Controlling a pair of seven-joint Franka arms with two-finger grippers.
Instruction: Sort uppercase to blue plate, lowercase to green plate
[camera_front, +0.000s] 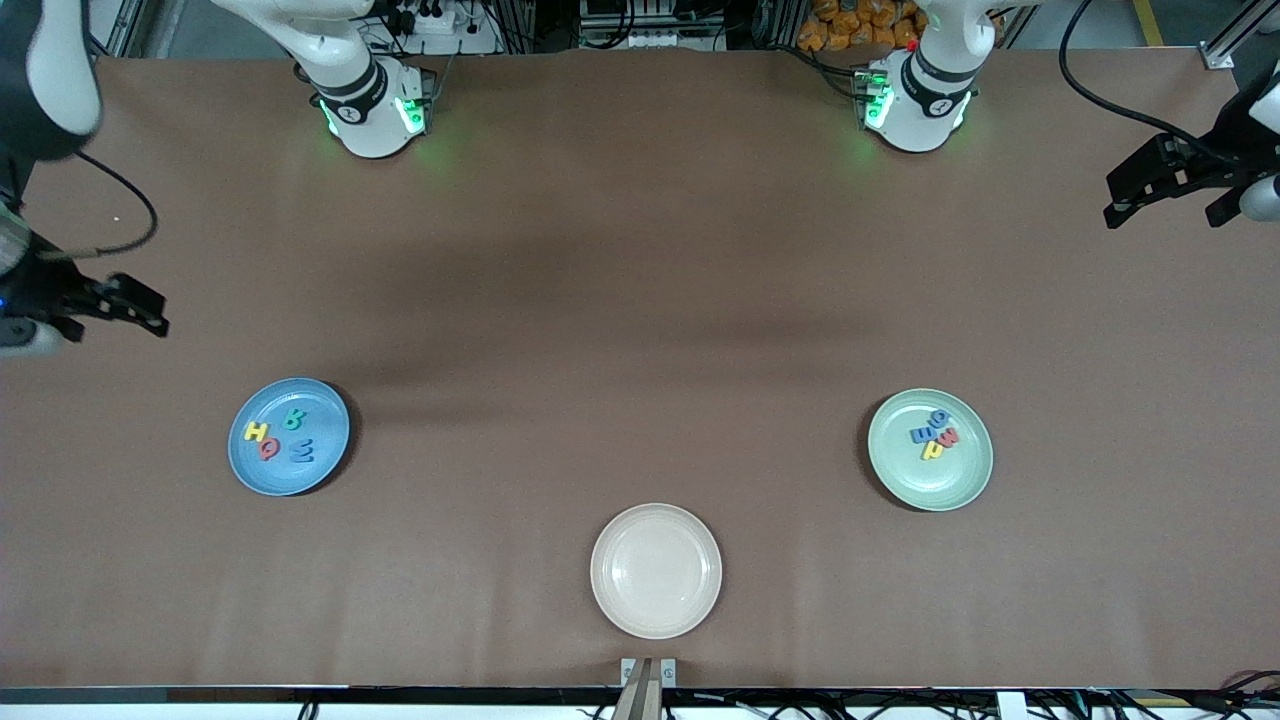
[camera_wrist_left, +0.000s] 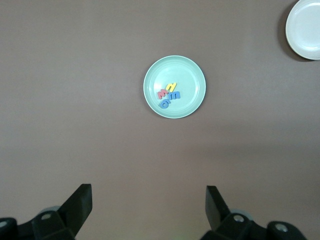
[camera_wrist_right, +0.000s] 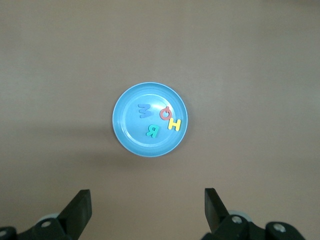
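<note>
All four capitals, the blue W (camera_front: 303, 451), yellow H (camera_front: 256, 432), red Q (camera_front: 268, 451) and teal R (camera_front: 294, 418), are seen on the blue plate (camera_front: 262, 475). The four small letters (camera_front: 934, 435) are clustered on the green plate (camera_front: 945, 480). The cream plate (camera_front: 656, 571) is nearest the camera. The left gripper (camera_front: 1165, 192) and the right gripper (camera_front: 105, 305) are held high at the table's ends, jaws spread wide, nothing gripped.

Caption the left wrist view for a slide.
Open left gripper high over the table; four lowercase letters on the green plate, cream plate at the edge.

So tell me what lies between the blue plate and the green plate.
Only bare brown table between the blue plate and the green plate in the front view; the cream plate sits nearer the camera.
</note>
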